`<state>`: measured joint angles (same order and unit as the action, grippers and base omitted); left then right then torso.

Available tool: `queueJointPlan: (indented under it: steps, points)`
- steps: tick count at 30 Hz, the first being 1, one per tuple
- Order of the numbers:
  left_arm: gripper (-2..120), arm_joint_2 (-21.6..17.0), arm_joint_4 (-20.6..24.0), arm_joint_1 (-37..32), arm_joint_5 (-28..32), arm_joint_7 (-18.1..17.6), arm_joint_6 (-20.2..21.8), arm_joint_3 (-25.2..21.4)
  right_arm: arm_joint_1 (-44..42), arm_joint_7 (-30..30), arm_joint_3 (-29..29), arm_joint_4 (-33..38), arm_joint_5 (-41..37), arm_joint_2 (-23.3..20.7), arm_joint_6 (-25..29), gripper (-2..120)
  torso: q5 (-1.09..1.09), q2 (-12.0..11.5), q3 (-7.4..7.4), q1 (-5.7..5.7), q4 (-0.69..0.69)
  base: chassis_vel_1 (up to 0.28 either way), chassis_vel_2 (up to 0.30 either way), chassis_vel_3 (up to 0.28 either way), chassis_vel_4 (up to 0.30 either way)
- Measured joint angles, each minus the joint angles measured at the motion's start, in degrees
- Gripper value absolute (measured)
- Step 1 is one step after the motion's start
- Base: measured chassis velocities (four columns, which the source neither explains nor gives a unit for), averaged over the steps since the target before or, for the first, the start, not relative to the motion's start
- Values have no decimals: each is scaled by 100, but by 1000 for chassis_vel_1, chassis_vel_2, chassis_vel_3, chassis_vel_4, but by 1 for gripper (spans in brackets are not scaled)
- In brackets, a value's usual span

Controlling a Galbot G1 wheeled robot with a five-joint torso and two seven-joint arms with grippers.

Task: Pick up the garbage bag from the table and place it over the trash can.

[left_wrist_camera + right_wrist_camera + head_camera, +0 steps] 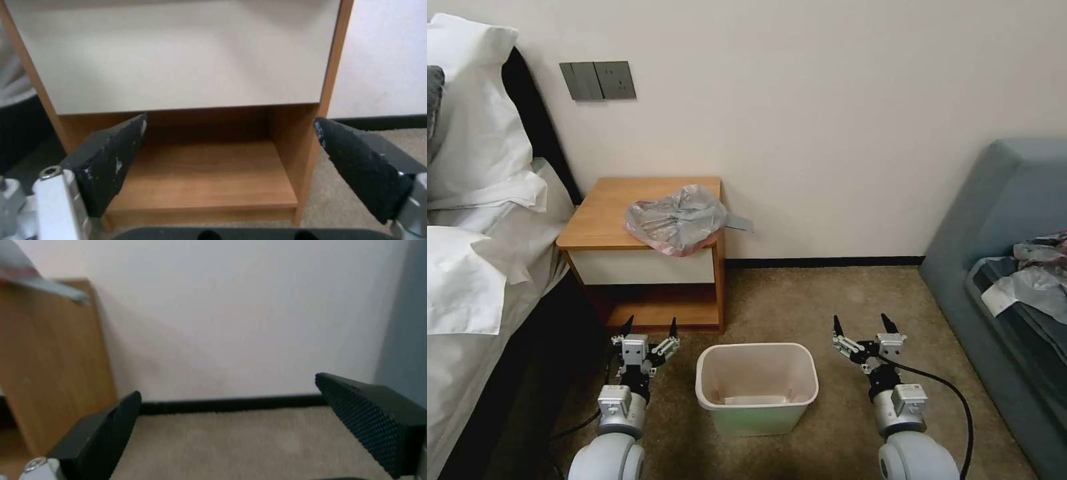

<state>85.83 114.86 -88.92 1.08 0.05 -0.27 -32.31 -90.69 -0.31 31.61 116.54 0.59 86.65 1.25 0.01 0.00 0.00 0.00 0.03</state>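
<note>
Left claw [650, 326] and right claw [862, 324] gape empty, flanking the trash can [756, 387]; garbage bag [675, 219] overhangs the table [602, 220] edge (no legible markings).

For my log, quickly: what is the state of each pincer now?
Left pincer: open, holding nothing, low before the nightstand.
Right pincer: open, holding nothing, over the carpet.

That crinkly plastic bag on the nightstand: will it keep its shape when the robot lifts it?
Probably not. The garbage bag looks thin, see-through and wrinkled, so it should droop and fold. It likely weighs almost nothing. One corner already hangs past the table edge, so a nudge might slide it off.
</note>
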Motion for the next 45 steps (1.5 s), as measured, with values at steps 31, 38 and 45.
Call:
queueJointPlan:
  steps: [31,38,45]
  points:
    - [100,-448,327,-416,1381,396,-975,-1031,463,-79,-187,152,208,-1318,1035,100,-1,0,0,0,-4,0,0,0,0]
    - [100,-442,168,-433,1086,560,-1087,-1017,1522,-309,-628,-476,936,-2263,1070,100,0,0,0,0,-3,0,0,0,0]
    - [100,-343,77,-406,1012,655,-1177,-929,2756,-359,-1602,-1091,1182,-2647,971,100,0,0,0,0,-2,0,0,0,0]
